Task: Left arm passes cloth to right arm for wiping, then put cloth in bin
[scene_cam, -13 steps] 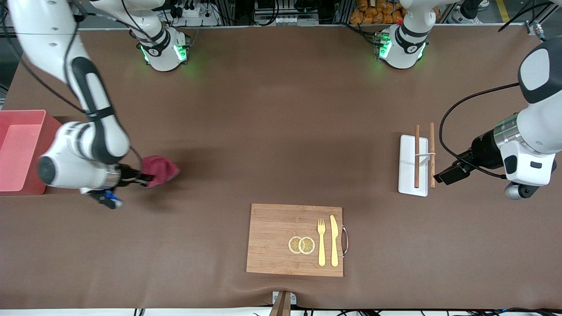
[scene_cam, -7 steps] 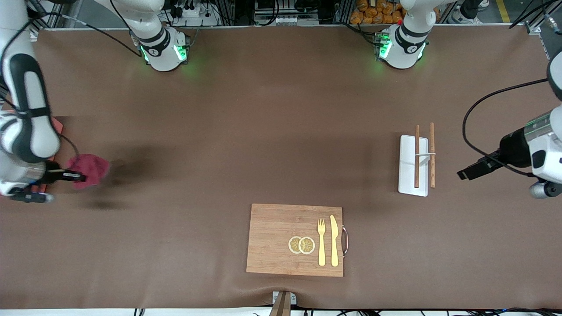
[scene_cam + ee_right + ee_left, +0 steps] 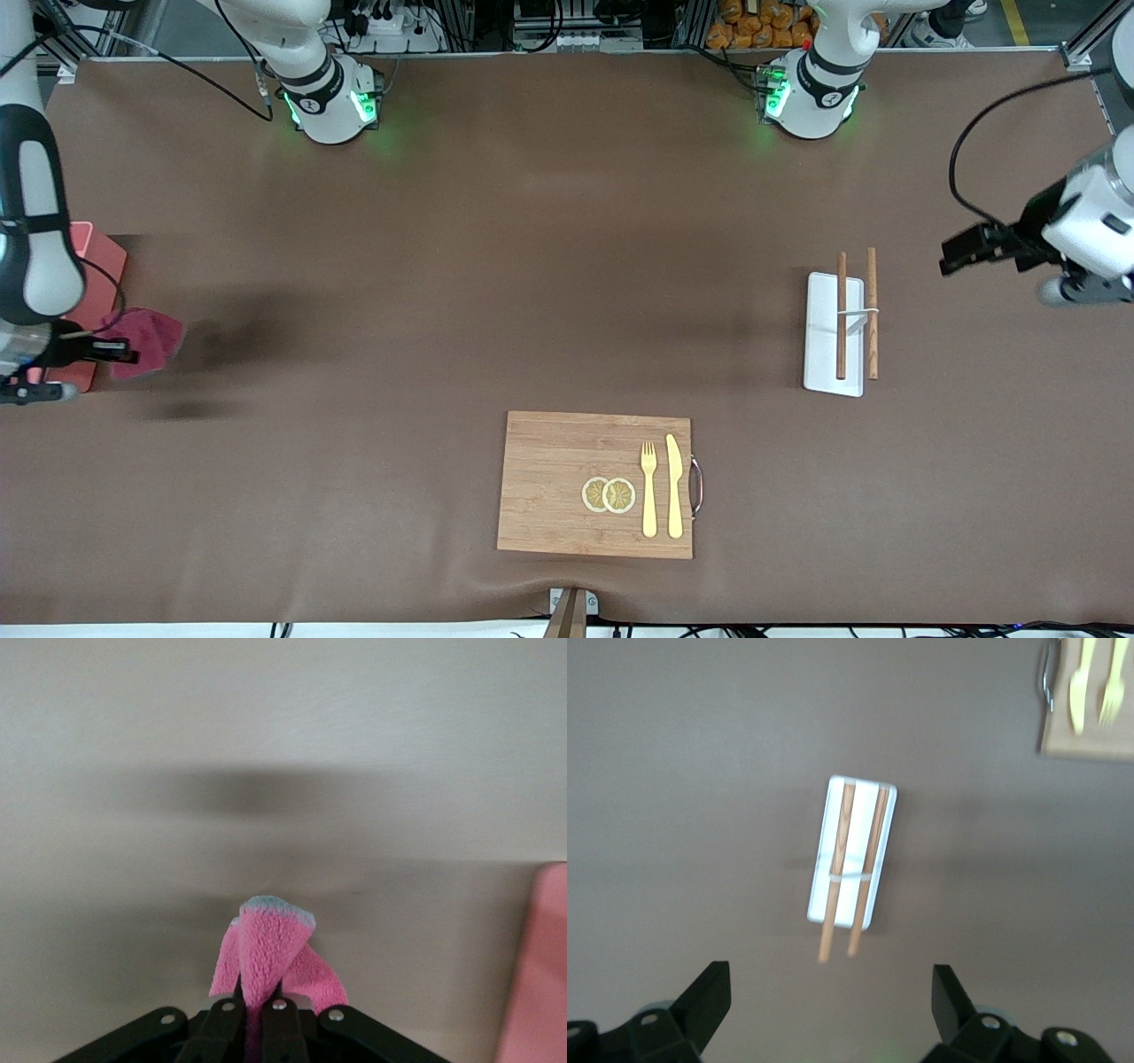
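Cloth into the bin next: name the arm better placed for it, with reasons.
Right. Its end effector is shut on the cloth right beside the bin. The left end effector is open and empty, over the white tray.

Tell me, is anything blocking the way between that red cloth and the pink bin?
Nothing visible does. The right gripper is shut on the cloth, holding it right beside the bin, with only bare table around them.
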